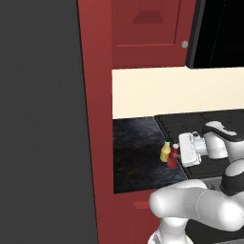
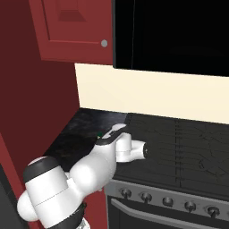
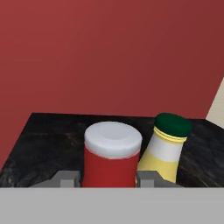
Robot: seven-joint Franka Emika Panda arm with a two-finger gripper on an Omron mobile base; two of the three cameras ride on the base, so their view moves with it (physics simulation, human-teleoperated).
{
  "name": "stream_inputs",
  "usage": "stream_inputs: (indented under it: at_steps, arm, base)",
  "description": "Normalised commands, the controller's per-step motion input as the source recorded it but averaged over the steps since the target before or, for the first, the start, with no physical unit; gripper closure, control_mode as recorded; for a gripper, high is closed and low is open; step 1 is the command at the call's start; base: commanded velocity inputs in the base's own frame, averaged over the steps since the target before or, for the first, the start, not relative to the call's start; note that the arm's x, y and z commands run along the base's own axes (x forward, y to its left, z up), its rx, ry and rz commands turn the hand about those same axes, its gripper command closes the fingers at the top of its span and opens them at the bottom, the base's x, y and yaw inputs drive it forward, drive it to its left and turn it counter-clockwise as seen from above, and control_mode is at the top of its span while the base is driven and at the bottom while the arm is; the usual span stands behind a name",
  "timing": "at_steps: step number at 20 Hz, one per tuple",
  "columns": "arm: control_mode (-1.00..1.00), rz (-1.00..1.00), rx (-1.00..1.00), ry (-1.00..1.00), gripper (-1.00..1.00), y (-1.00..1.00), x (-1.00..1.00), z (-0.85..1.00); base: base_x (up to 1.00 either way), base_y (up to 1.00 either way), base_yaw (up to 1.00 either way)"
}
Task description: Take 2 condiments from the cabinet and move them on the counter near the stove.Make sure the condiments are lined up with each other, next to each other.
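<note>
My gripper (image 3: 107,179) is shut on the slim red condiment bottle (image 3: 111,162) with a white cap, one finger on each side. The yellow bottle (image 3: 165,151) with a dark green cap stands right beside it, on the black counter (image 3: 48,144). In the left base view the yellow bottle (image 1: 165,152) and the red bottle (image 1: 172,157) sit side by side on the counter (image 1: 136,152), just left of the stove (image 1: 190,123), with the gripper (image 1: 177,155) reaching in from the right. The red cabinet (image 1: 147,28) hangs above with its door closed.
A tall dark red side panel (image 1: 97,119) bounds the counter on the left, and a cream wall (image 1: 176,90) backs it. The stove's steel front with black knobs (image 2: 167,201) lies to the right. A black microwave (image 2: 174,31) hangs over the stove.
</note>
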Motion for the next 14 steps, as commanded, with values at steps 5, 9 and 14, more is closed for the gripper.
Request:
stream_inputs:
  at_steps: [5,9,14]
  arm:
    - [-1.00,0.00,0.00,0.00,1.00,0.00,0.04,-0.15]
    - [-1.00,0.00,0.00,0.00,1.00,0.02,0.00,-0.17]
    - [-1.00,0.00,0.00,0.00,-1.00,0.09,0.00,-0.18]
  base:
    - [0.00,0.00,0.00]
    - [0.00,0.00,0.00]
    - [0.00,0.00,0.00]
